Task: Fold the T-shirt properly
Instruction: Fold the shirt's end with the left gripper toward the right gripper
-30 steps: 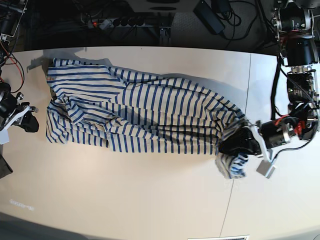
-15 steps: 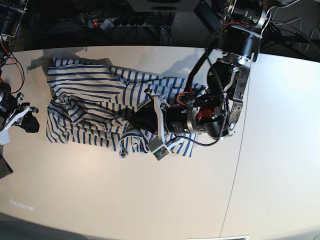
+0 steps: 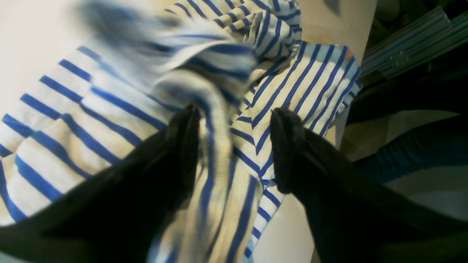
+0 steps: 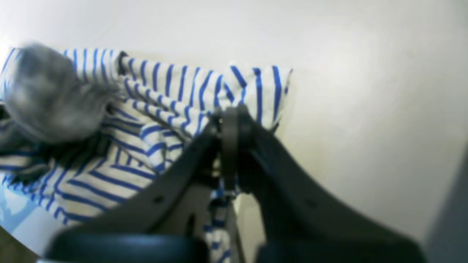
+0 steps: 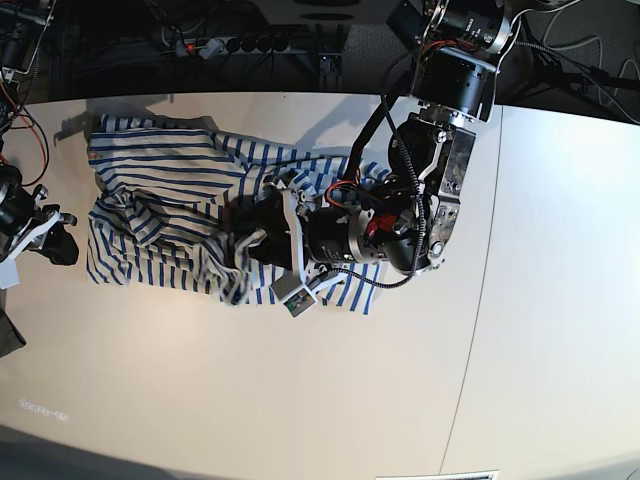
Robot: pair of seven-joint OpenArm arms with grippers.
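Observation:
The T-shirt (image 5: 160, 190), cream with thin blue stripes, lies bunched on the left half of the white table (image 5: 330, 400). My left arm reaches across it, and its gripper (image 5: 245, 250) sits over the shirt's front middle. In the left wrist view this gripper (image 3: 234, 146) is open, and a blurred twist of the shirt (image 3: 215, 109) hangs against one finger. My right gripper (image 5: 62, 245) is at the shirt's left edge. In the right wrist view it (image 4: 228, 117) is shut, with striped cloth (image 4: 164, 95) lying beyond the fingers.
A power strip (image 5: 235, 44) and cables lie in the dark behind the table's back edge. A seam (image 5: 478, 300) runs down the table to the right of my left arm. A dark object (image 5: 8, 335) sits at the left edge.
My left arm swung from the far right over to the middle left, dragging the shirt's right end over the body. Its jaws now stand open. The right gripper stayed put.

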